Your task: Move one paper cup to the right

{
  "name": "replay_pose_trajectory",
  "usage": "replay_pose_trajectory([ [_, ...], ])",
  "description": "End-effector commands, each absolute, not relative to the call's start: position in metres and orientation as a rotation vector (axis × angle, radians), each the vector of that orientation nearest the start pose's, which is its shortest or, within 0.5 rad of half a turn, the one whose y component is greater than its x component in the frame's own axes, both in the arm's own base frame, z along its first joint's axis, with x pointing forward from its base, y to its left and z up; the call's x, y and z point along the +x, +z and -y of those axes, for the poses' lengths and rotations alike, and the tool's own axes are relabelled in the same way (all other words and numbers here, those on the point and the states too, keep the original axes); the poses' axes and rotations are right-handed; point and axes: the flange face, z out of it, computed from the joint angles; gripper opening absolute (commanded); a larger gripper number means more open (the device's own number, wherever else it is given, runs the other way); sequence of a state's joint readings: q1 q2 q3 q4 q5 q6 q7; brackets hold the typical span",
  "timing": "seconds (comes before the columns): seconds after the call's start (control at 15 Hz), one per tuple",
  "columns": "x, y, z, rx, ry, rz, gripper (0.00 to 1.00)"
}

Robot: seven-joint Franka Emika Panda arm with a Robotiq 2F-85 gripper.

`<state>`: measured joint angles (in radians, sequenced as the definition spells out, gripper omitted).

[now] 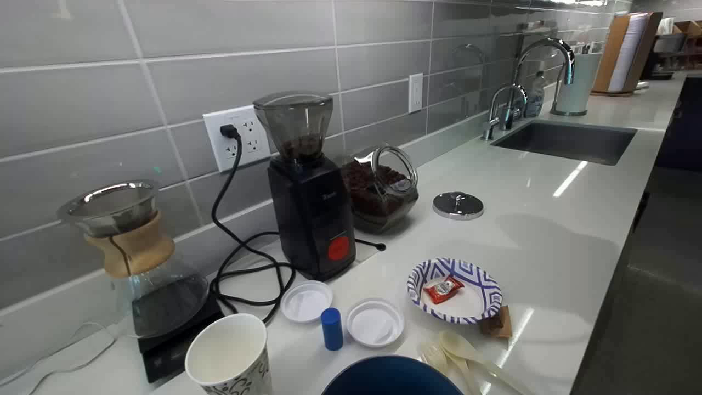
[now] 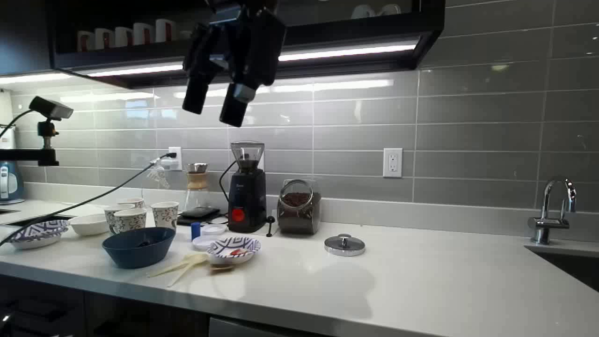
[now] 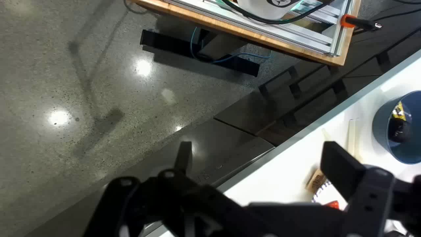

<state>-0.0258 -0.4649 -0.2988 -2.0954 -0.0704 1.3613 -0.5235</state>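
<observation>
Several white paper cups with a printed swirl pattern stand upright in a group on the counter. The rightmost paper cup [image 2: 164,215] stands behind the blue bowl, and a front cup [image 2: 130,221] stands to its left. One paper cup [image 1: 233,356] shows at the bottom edge of an exterior view, cut off below. My gripper [image 2: 213,107] hangs high above the counter, well apart from the cups, with its fingers pointing down. In the wrist view my gripper [image 3: 256,148] has its fingers wide apart with nothing between them. No cup shows in the wrist view.
A blue bowl [image 2: 139,248] stands before the cups. A black grinder [image 2: 247,201], bean jar [image 2: 299,210], patterned plate [image 2: 234,250] and metal lid [image 2: 345,245] stand to the right. A glass carafe [image 1: 159,302] stands beside the cup. A dark cabinet [image 2: 327,56] overhangs the counter.
</observation>
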Motion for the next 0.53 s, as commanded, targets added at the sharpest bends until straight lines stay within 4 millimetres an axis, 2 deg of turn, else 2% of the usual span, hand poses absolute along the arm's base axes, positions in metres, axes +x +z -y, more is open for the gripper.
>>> replay_pose_trajectory([
  [0.0, 0.353, 0.576, 0.15, -2.928, 0.356, 0.358, 1.0],
  [0.4, 0.353, 0.576, 0.15, -2.928, 0.356, 0.358, 1.0],
  [0.47, 0.36, 0.579, 0.138, -2.921, 0.318, 0.433, 1.0],
])
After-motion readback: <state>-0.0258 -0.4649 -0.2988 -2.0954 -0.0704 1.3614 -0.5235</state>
